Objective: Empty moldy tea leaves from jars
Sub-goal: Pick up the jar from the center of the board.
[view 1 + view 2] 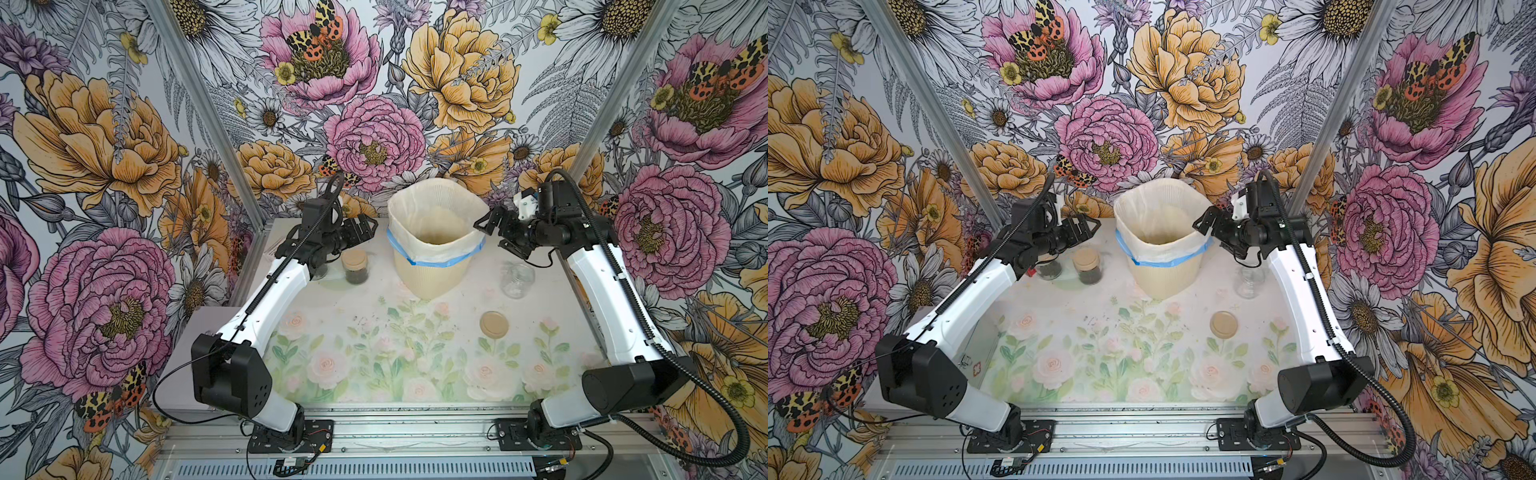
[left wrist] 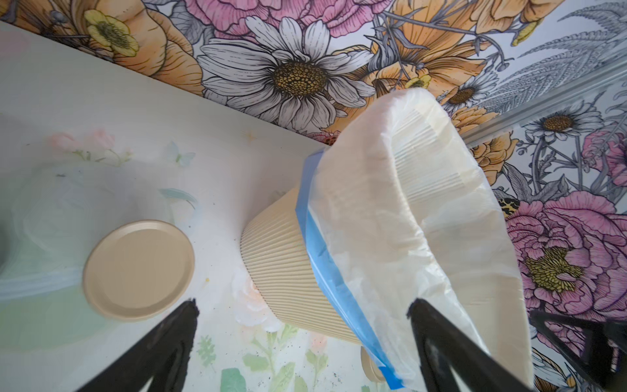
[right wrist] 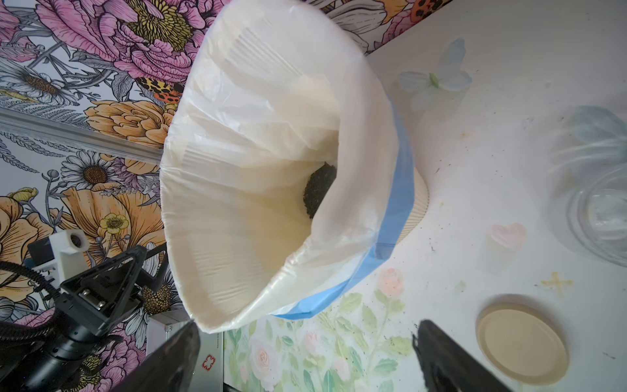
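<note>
Both spread wide, gripping nothing: left gripper [image 1: 360, 230] far left, raised near the lidded jar [image 1: 355, 266]; right gripper [image 1: 498, 237] just right of the bin [image 1: 432, 274]. One heap of tea leaves [image 3: 319, 190] already in bin; more in lidded jar and second jar [image 1: 1048, 269] beside it. At right: empty jar [image 1: 517, 279], loose lid [image 1: 493, 325]. Risks: clipping second jar on descent, glass slipping in tilt, snagging liner [image 1: 436, 245] and tipping bin, spilling short of bin.

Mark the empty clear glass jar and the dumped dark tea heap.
Empty clear glass jar [image 1: 516, 282], in a top view, side wall.
Dark tea heap [image 3: 317, 191], right wrist view, its middle.
</note>
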